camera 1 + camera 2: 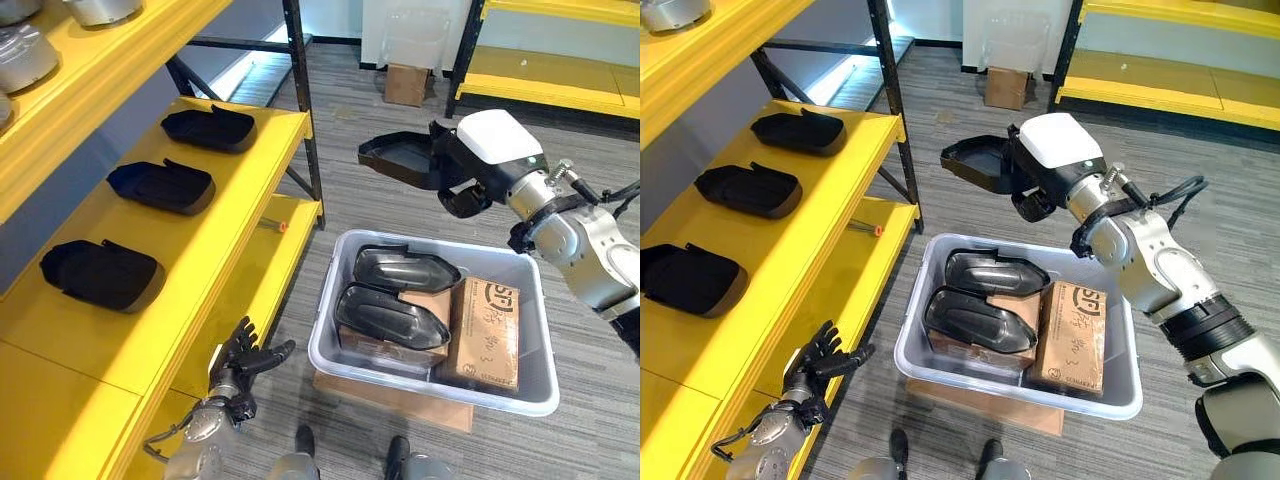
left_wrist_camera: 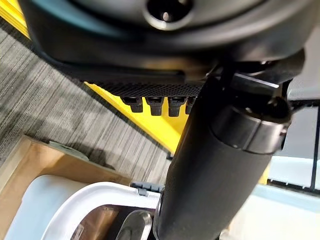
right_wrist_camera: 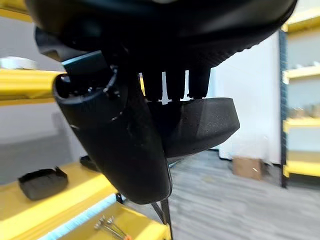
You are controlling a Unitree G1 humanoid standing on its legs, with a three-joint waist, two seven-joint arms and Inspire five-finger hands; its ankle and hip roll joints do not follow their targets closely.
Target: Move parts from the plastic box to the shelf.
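The right hand (image 1: 1040,180) has its fingers and thumb curled round one black part (image 1: 975,163), carried in the air between the plastic box (image 1: 930,305) and the yellow shelf (image 1: 855,150), so the carry across looks to be the step in hand; next the arm must swing the part over a bare stretch of the shelf, beside the three parts (image 1: 162,185) already lying there, and let go. The left hand (image 1: 243,358) hangs low by the shelf's front edge with fingers spread, holding nothing. The eye views show two more parts (image 1: 390,300) and a cardboard carton (image 1: 485,335) in the box, while the right wrist view shows the grip itself from close by.
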